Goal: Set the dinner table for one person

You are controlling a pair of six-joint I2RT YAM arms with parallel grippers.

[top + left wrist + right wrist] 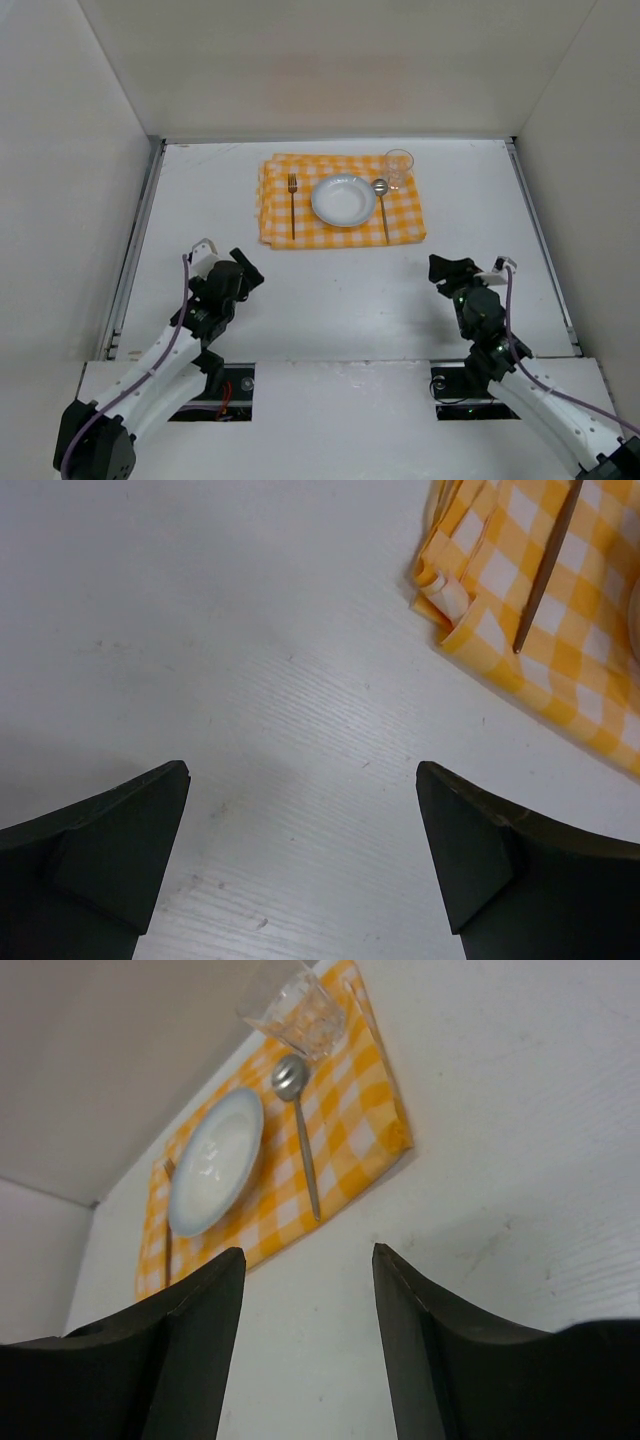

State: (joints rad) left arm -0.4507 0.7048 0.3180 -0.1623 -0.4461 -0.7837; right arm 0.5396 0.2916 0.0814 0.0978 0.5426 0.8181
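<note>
The white dinner table carries an orange-and-white checked mat at the back middle. On the mat a white plate lies in the centre, a fork to its left, a spoon to its right and a clear glass at the back right corner. My left gripper is open and empty, near left of the mat. My right gripper is open and empty, near right of it. The right wrist view shows the plate, spoon and glass; the left wrist view shows the mat corner and fork handle.
Tall white walls enclose the table on the left, back and right. Metal edge strips run along the table's sides. Both arm bases stand at the near edge.
</note>
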